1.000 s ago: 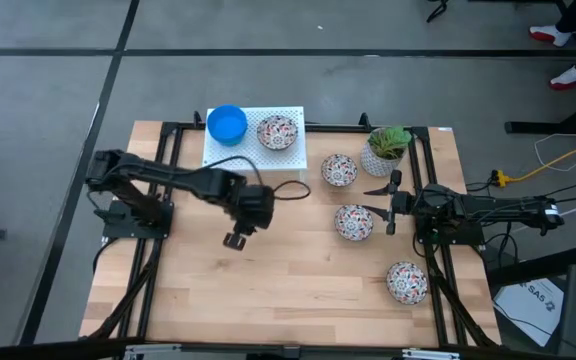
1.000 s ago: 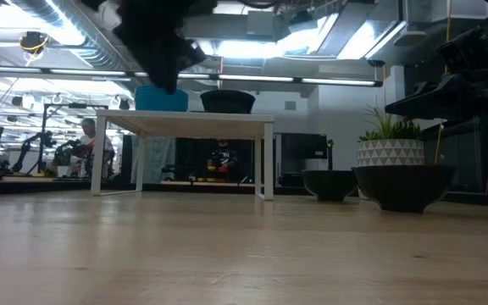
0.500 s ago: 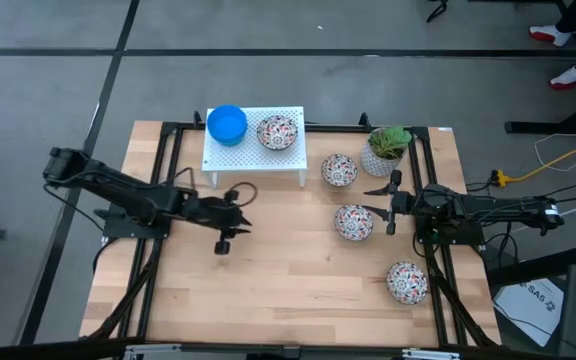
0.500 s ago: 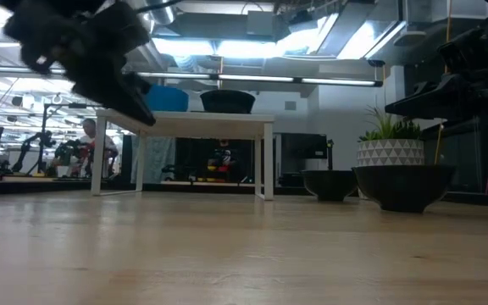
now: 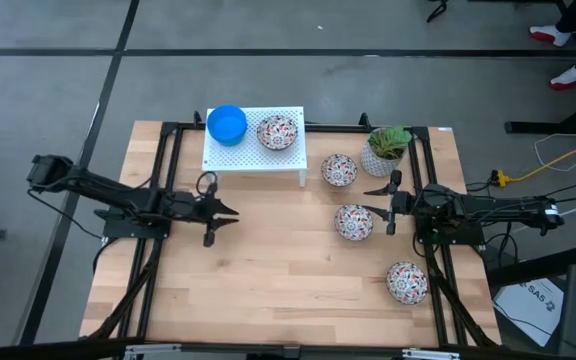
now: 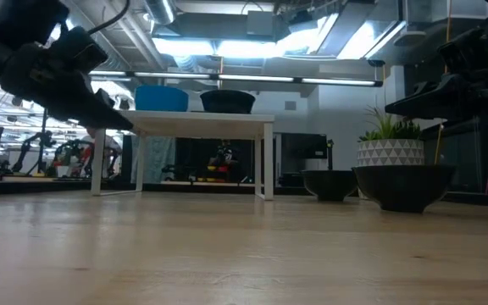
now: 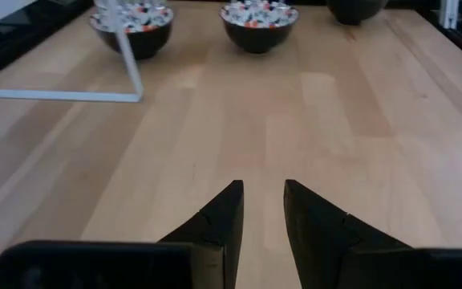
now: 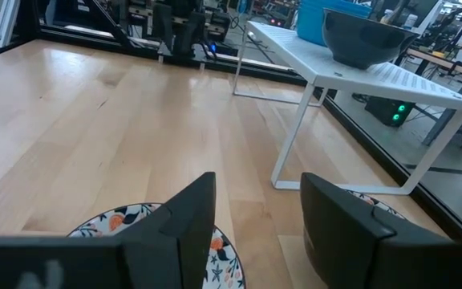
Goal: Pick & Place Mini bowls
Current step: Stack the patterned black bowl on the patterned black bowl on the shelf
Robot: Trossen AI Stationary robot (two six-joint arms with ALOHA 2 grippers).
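Low over the tabletop (image 5: 288,280), the left arm stretches flat toward the centre, its left tool (image 5: 215,212) empty, fingers slightly parted, just in front of the white rack (image 5: 255,157). On that rack sit a blue bowl (image 5: 227,124) and a floral bowl (image 5: 277,132). Opposite, the right tool (image 5: 388,203) hangs open and empty beside the middle floral bowl (image 5: 354,222); two more floral bowls (image 5: 339,170) (image 5: 407,282) lie apart.

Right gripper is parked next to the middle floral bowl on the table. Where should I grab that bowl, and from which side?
Take the floral bowl by its rim, coming down from above. It sits upright and open, so one finger can probably go inside and one outside the wall. The edge facing the right gripper looks best: it is nearest, and the jaws are open and empty.
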